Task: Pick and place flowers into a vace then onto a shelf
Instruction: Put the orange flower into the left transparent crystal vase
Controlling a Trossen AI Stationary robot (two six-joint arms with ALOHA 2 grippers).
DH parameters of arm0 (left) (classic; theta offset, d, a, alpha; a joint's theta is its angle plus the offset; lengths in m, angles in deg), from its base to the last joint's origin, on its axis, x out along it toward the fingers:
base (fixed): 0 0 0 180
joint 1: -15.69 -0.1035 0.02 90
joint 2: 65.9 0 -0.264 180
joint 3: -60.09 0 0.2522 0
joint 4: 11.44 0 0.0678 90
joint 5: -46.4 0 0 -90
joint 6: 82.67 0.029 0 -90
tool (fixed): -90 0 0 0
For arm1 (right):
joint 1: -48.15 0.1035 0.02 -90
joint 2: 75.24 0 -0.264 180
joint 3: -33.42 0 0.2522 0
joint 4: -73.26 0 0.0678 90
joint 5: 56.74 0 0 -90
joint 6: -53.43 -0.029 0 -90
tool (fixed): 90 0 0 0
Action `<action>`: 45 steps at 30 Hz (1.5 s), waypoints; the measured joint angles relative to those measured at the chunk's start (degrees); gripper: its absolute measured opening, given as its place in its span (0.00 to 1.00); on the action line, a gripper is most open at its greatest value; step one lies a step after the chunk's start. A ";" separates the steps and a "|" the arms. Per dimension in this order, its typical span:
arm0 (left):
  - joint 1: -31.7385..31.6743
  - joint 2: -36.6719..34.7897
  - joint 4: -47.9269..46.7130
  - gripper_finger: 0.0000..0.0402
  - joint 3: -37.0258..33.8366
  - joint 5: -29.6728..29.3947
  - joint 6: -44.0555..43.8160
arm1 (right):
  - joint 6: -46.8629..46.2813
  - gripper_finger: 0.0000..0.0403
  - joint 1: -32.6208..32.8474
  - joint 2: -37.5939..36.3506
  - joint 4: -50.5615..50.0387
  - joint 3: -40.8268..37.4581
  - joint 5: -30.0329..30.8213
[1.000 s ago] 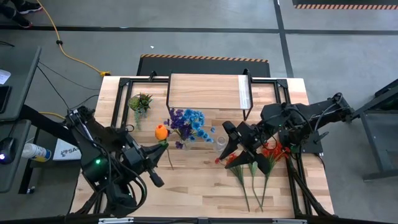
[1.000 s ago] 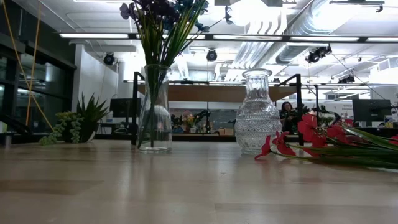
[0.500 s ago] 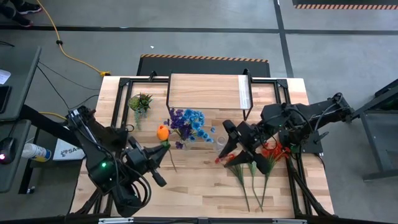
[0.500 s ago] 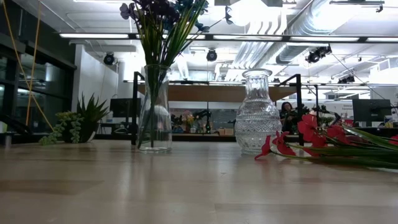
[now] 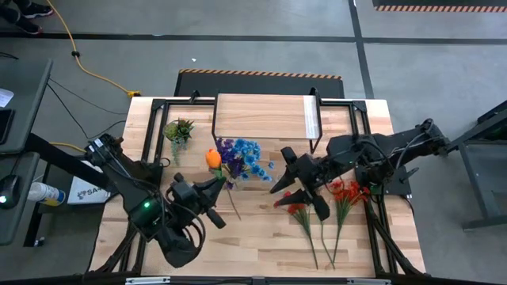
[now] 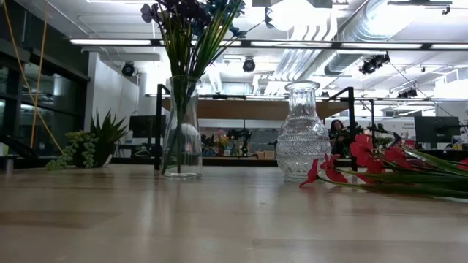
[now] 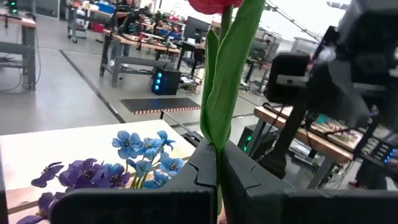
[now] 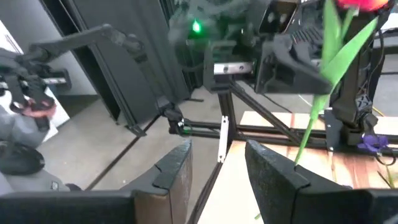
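My left gripper is shut on an orange flower with a long green stem. It is just near of the tall glass vase, which holds blue and purple flowers. My right gripper is open, high above the table's middle, over the empty ribbed glass vase. Both vases stand upright on the table. Red flowers lie flat on the table near the right gripper, and their blooms also show in the low view. The shelf stands at the far edge. My left gripper pinches the orange flower's green stem between its two shut fingers, a little below the bloom. The fingers lie across the stem. The flower is lifted clear, its bloom toward the far edge and its stem end toward the near edge.
A small green spiky plant stands at the far left, also seen in the low view. A black metal frame runs along the table's edges. Bare wood lies toward the near edge.
My left gripper has moved right and toward the far edge, carrying the orange flower closer to the blue and purple flowers. The flower has turned, so its stem end now points more to the right. My right gripper has shifted slightly toward the left.
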State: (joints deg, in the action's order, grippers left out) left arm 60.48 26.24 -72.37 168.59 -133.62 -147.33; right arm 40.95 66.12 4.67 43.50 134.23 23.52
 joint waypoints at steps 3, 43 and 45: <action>-0.68 0.00 5.43 0.09 0.00 -0.11 5.67 | 0.05 0.35 -0.58 1.23 -0.76 0.00 -0.02; -5.03 -0.04 62.04 0.09 0.02 23.82 68.88 | 0.52 0.53 -6.70 5.65 12.58 0.00 -6.84; -5.04 -0.04 62.14 0.09 0.02 24.00 68.87 | -0.21 0.52 -6.75 5.65 13.94 0.00 -7.24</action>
State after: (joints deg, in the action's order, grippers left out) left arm 55.44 26.20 -10.23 168.61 -109.61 -78.47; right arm 40.74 59.38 10.32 57.44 134.23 16.28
